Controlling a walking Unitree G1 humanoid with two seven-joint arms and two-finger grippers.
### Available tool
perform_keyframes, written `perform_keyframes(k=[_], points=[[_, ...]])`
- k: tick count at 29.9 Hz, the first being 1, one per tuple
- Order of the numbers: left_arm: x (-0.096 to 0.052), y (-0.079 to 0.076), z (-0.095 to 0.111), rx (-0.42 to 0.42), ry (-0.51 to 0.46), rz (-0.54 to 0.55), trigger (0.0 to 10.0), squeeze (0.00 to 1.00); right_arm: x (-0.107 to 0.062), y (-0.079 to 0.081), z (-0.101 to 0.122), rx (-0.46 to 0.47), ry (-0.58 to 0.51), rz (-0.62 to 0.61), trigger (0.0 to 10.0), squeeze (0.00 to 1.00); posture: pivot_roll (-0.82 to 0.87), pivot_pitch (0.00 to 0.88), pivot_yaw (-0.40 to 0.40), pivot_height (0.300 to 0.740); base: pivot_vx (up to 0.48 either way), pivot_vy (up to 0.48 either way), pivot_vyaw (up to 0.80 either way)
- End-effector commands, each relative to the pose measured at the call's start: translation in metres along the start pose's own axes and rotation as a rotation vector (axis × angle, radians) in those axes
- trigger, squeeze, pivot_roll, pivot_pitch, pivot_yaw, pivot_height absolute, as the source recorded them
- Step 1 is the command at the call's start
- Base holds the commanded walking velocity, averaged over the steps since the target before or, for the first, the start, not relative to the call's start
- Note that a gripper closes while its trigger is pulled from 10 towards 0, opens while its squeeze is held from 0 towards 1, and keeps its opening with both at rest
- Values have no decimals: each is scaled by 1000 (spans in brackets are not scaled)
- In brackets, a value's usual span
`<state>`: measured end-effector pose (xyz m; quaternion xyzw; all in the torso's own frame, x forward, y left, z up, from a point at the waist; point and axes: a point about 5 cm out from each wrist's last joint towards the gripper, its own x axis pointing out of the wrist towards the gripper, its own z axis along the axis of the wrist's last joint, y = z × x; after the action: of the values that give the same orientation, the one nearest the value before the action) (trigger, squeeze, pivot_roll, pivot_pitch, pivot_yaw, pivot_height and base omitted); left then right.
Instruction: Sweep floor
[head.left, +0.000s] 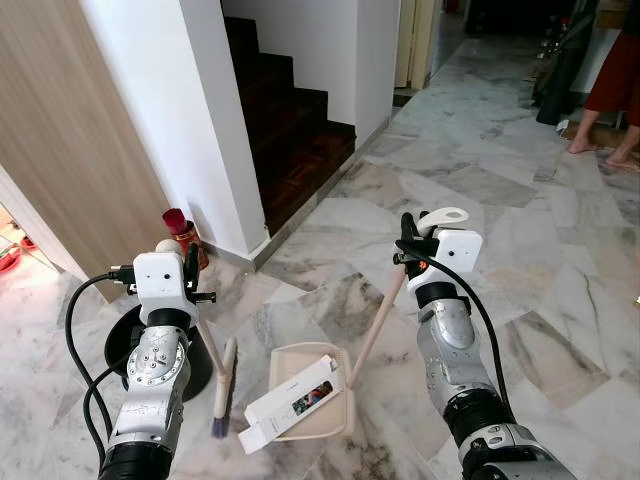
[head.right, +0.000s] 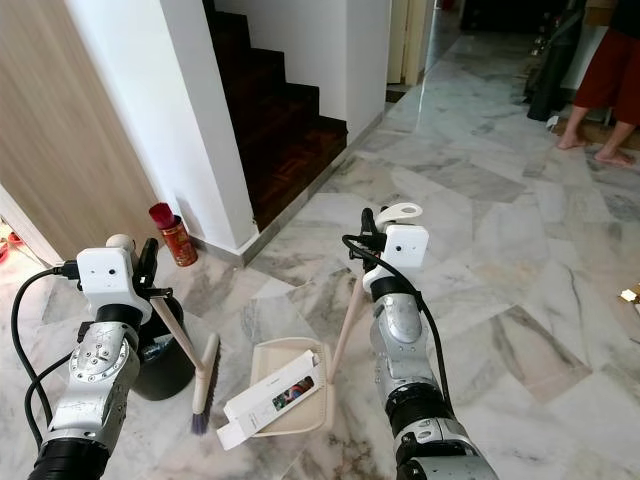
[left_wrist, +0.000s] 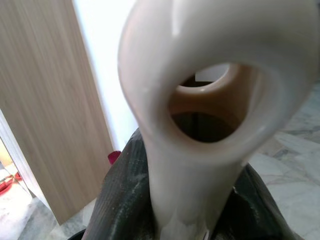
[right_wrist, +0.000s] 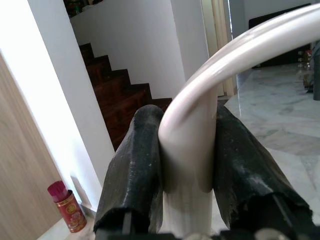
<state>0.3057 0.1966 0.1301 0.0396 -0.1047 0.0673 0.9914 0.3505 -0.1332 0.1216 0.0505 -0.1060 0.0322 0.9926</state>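
Note:
A cream broom (head.left: 222, 395) stands with its dark bristles on the marble floor, its handle (head.left: 207, 340) slanting up to my left gripper (head.left: 190, 272), which is shut on it. In the left wrist view the handle's looped end (left_wrist: 200, 75) sits between the black fingers (left_wrist: 120, 200). Just right of the bristles lies a cream dustpan (head.left: 300, 352) holding a white box (head.left: 290, 400). Its long handle (head.left: 378, 320) rises to my right gripper (head.left: 410, 250), shut on it below the loop (head.left: 445, 215). Both black fingers (right_wrist: 132, 165) press the handle (right_wrist: 190, 130).
A black bin (head.left: 125, 350) stands on the floor beside my left arm. A red can (head.left: 182, 235) stands by the white wall's corner. Dark wooden stairs (head.left: 290, 130) rise behind it. A person's legs (head.left: 610, 100) stand at the far right. Open marble floor stretches ahead.

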Motion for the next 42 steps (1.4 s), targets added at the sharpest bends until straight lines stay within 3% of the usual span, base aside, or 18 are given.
perform_keyframes(k=[1, 13, 29, 42], points=[[3, 3, 14, 6, -73, 7, 10000, 0, 7, 5, 12, 14, -50, 11, 10000, 0, 54, 10, 117, 740, 0, 0, 0], [3, 2, 13, -3, -69, 4, 10000, 0, 6, 7, 12, -8, -53, 24, 10000, 0, 52, 5, 113, 740, 0, 0, 0], [6, -5, 9, -50, -82, 67, 10000, 0, 23, 1, 26, -55, -52, 90, 10000, 0, 18, 0, -13, 740, 0, 0, 0], [8, -10, 9, -68, -76, 44, 10000, 0, 21, 2, 24, -54, -54, 74, 10000, 0, 18, 0, 23, 740, 0, 208, 0]])
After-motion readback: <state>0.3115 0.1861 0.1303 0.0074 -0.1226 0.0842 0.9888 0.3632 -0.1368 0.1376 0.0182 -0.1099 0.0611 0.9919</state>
